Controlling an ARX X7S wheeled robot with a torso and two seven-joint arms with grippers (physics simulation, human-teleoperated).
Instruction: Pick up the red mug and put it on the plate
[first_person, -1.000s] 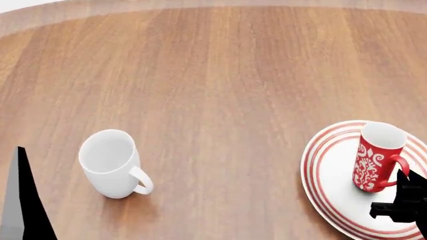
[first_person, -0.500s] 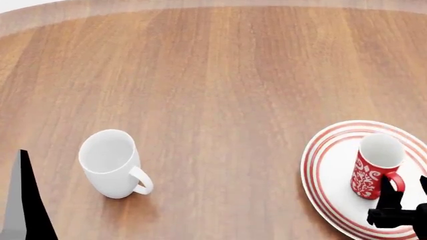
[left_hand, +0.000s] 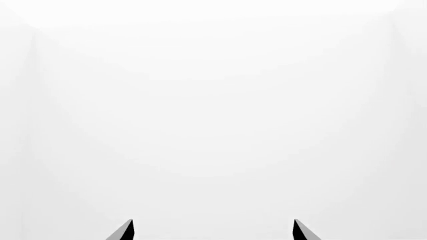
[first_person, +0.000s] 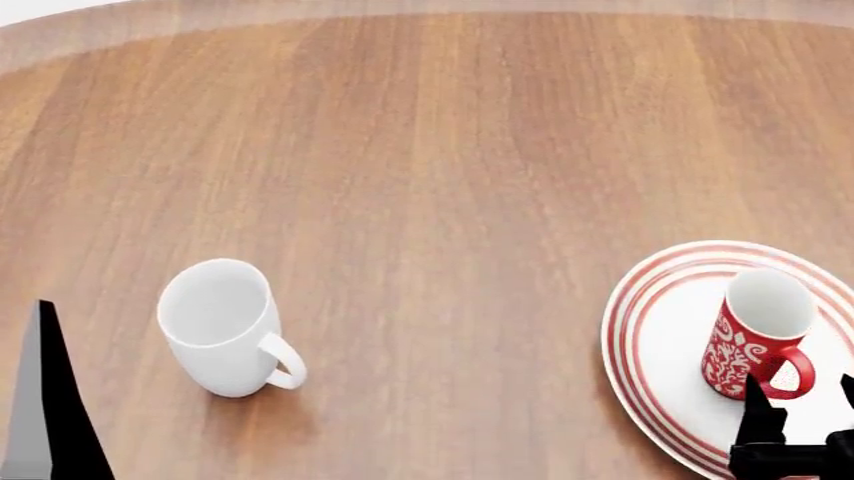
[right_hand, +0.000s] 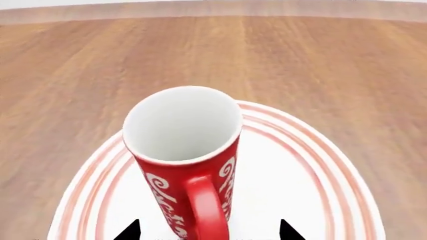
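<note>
Fingertips (right_hand: 128, 231) on our right gripper (first_person: 798, 412) are spread wide, holding nothing, with the red mug (first_person: 757, 333) just ahead of them, handle pointing back into the gap. It stands upright on the plate (first_person: 650, 340), so placing looks done to us; backing straight off is what's left. Our left gripper (left_hand: 212, 231) is also spread and holds nothing, parked off to the left, nearer to us than the white mug (first_person: 222, 326).

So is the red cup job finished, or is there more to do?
It looks nearly finished. The red mug stands upright on the plate. The right gripper sits open at the mug's handle, its fingers apart and not gripping. Only pulling that arm clear seems left. The white mug sits untouched on the table.
</note>
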